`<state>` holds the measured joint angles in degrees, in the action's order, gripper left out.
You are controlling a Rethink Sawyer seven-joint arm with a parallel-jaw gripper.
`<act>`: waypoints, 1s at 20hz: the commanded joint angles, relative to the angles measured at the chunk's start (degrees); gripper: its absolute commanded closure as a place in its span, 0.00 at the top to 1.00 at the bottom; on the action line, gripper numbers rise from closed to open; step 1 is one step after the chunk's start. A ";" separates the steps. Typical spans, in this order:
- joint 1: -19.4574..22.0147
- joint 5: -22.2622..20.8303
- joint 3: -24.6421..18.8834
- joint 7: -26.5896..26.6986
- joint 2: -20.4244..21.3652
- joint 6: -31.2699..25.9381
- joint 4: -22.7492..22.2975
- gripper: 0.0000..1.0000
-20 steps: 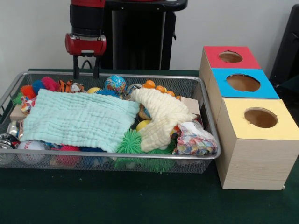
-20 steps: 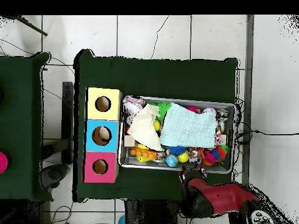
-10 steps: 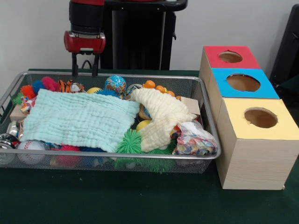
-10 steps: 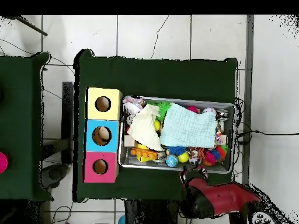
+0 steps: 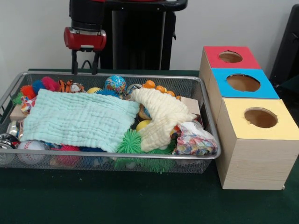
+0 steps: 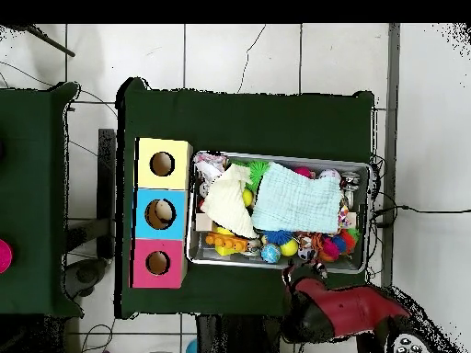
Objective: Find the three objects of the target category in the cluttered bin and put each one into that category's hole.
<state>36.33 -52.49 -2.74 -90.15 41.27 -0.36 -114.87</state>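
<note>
- Red-and-black gripper (image 5: 84,67): two dark fingers parted, nothing held, poised above the far rim near one end.
- Wide silver wire-mesh bin (image 5: 117,157): directly below and toward the camera; long axis crosswise.
- Round red-panelled hole (image 5: 230,57): beyond the bin's opposite end, close by.
</note>
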 commanded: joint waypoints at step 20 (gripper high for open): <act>0.00 -2.62 -5.24 2.44 0.10 -6.11 7.73 1.00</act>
<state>33.43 -52.50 -2.77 -90.15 41.53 -0.38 -113.20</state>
